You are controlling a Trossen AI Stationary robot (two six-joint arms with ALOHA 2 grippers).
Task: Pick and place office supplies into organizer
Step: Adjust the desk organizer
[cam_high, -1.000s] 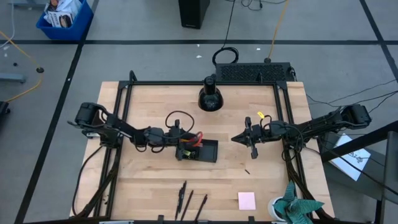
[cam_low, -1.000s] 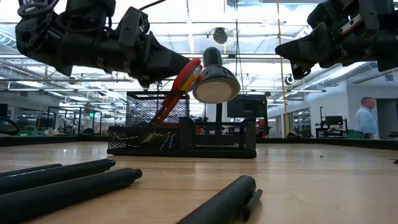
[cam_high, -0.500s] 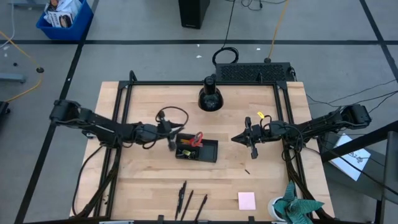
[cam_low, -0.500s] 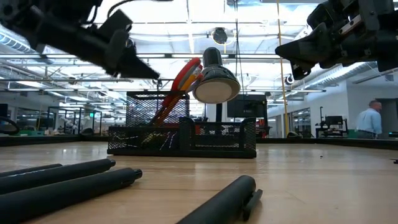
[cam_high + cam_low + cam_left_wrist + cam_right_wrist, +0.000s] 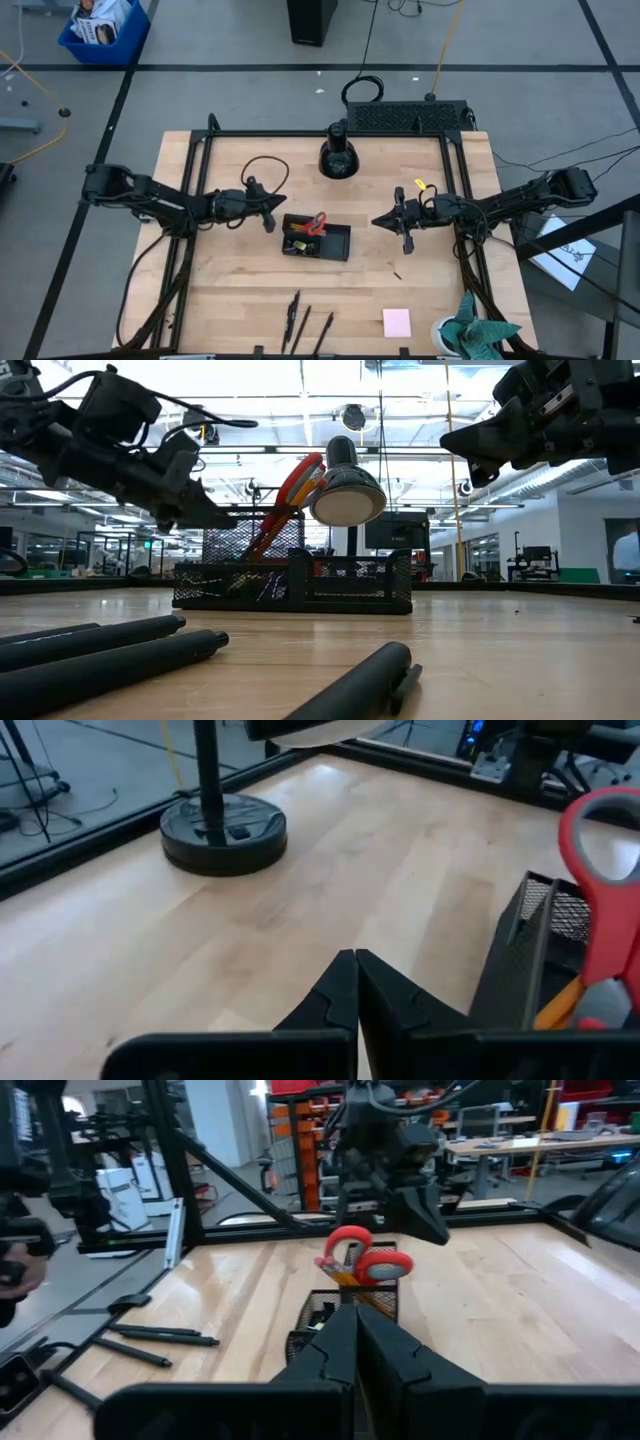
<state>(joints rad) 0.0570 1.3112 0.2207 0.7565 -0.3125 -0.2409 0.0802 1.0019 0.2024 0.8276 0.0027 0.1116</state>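
Note:
The black mesh organizer point(image 5: 316, 240) sits mid-table. Red-handled scissors point(image 5: 318, 222) stand in it blades down, handles point(image 5: 297, 488) sticking up above the rim, with orange pencils point(image 5: 560, 1007) beside them. My left gripper point(image 5: 270, 216) hovers shut just left of the organizer, touching nothing; its fingertips meet in the left wrist view point(image 5: 355, 958). My right gripper point(image 5: 378, 221) waits shut to the right of the organizer, above the table. Three dark pens point(image 5: 303, 322) and a pink sticky-note pad point(image 5: 397, 322) lie near the front edge. A small yellow piece point(image 5: 419, 184) sits on the cable loop of my right gripper.
A black lamp with a round base point(image 5: 339, 158) stands behind the organizer, its head point(image 5: 346, 493) hanging over it in the low view. A teal potted plant stands at the near right corner. Bare wood lies between the organizer and the pens.
My left gripper has drawn back from over the organizer's left end and the scissors' handles toward the table's left edge, sinking a little, and its fingers have come together. The scissors stay standing in the organizer. My right gripper has kept still.

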